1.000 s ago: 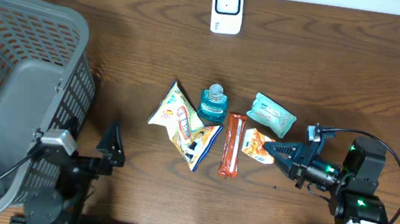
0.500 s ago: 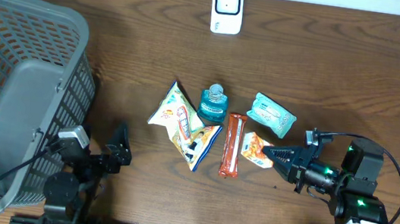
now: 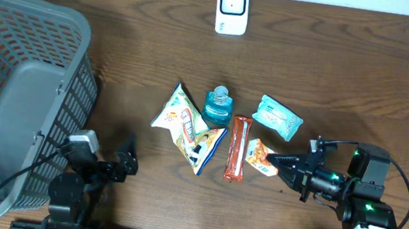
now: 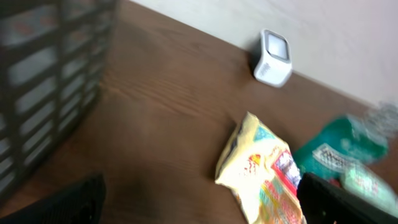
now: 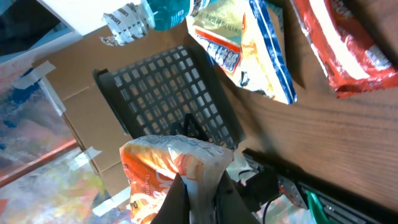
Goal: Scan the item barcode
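My right gripper [image 3: 272, 161] is shut on the edge of a small orange snack packet [image 3: 260, 153], just right of the red bar. In the right wrist view the packet [image 5: 163, 168] fills the space ahead of the pinched fingers [image 5: 200, 200]. The white barcode scanner [image 3: 232, 9] stands at the table's far edge, well away from the packet. My left gripper [image 3: 126, 163] is open near the front edge beside the basket, with nothing between its fingers [image 4: 69, 202]. The left wrist view shows the scanner [image 4: 273, 57] far ahead.
A grey mesh basket [image 3: 19, 99] fills the left side. Mid-table lie a yellow chips bag [image 3: 182, 118], a blue bottle [image 3: 219, 105], a red bar [image 3: 238, 147] and a teal packet [image 3: 278, 116]. Bare wood lies between these and the scanner.
My left arm has come down near the front edge, still open. My right gripper has shifted slightly toward the front with the orange packet still in it.
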